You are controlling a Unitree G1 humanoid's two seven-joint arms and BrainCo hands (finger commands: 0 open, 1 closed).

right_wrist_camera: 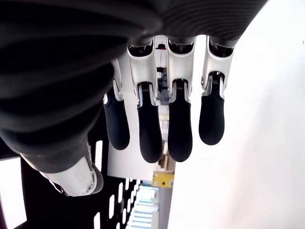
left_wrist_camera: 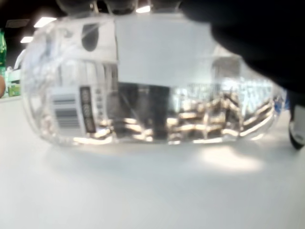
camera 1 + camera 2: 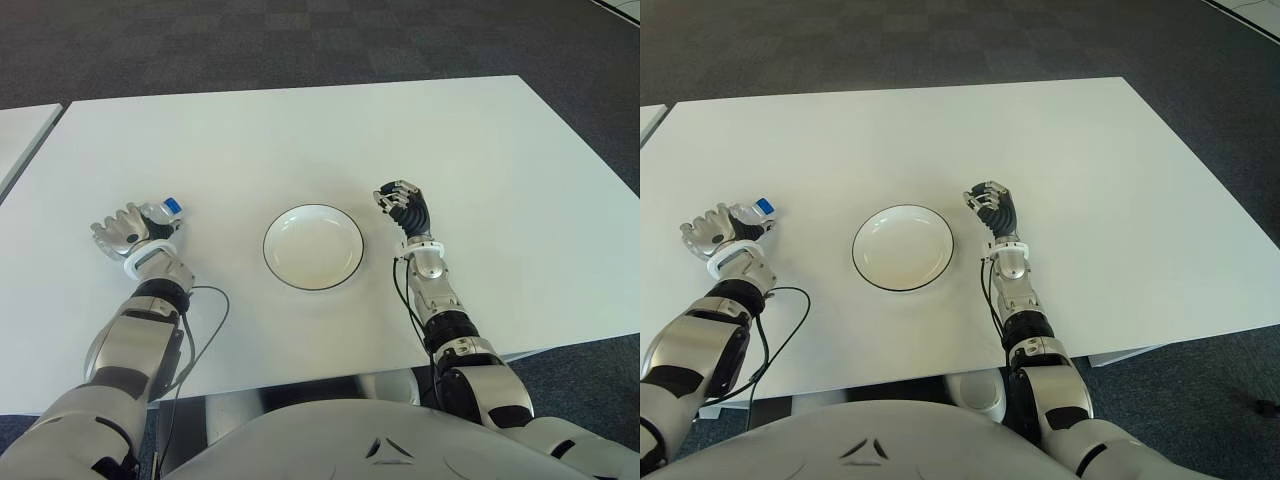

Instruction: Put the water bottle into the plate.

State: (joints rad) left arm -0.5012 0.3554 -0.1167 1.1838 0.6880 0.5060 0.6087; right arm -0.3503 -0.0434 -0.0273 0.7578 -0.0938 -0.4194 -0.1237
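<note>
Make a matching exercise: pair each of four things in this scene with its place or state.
Things:
1. bottle
2. plate
3. right hand
4. cap

Place or state:
A. blue
B. empty, in the middle of the table
C. lying on its side, in the left hand
D. holds nothing, right of the plate

Pairs: 1-C, 2-B, 3-D, 4-A
</note>
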